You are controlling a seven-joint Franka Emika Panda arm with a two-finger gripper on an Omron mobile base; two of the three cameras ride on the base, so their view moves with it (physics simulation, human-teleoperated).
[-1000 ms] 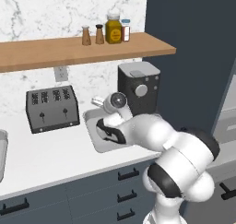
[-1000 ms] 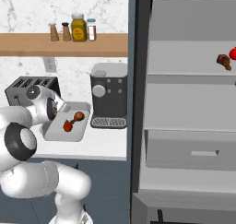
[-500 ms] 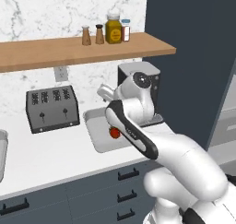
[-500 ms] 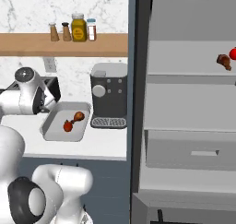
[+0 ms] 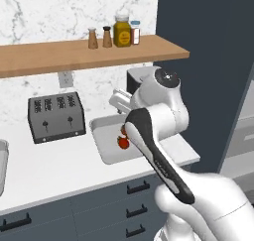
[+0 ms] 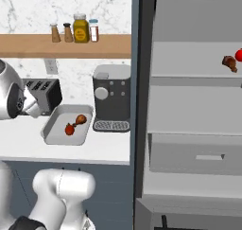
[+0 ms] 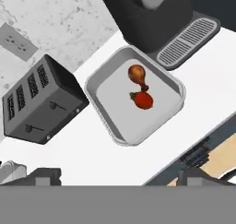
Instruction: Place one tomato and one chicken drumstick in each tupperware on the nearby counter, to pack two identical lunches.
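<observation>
From the left base view, your white arm [image 5: 158, 136] rises across the middle and covers much of the tupperware [image 5: 106, 153] on the counter [image 5: 49, 168]. A tomato [image 5: 122, 142] peeks out at the arm's 9 o'clock edge. The toaster [image 5: 55, 117] stands at the tray's 10 o'clock, and a second tray's rim [image 5: 2, 160] shows at the far left edge. Bottles [image 5: 121, 30] sit on the wooden shelf [image 5: 74, 54] above. A second ago the arm was folded low over the tray; now it stands taller.

From the right base view, the tray [image 6: 67, 125] lies unblocked, holding one tomato [image 6: 69, 129] and one chicken drumstick [image 6: 81, 119], touching. The coffee machine [image 6: 111, 97] stands just beside it at 3 o'clock. Here you also see a second drumstick [image 6: 229, 62] and tomato [image 6: 238, 56] on a grey shelf far right.

From the hand view, the gripper [image 7: 117, 174] looks down with its fingers spread wide and holding nothing. The tray [image 7: 136, 95] is at 12 o'clock, with the drumstick [image 7: 137, 74] above the tomato [image 7: 144, 100].
</observation>
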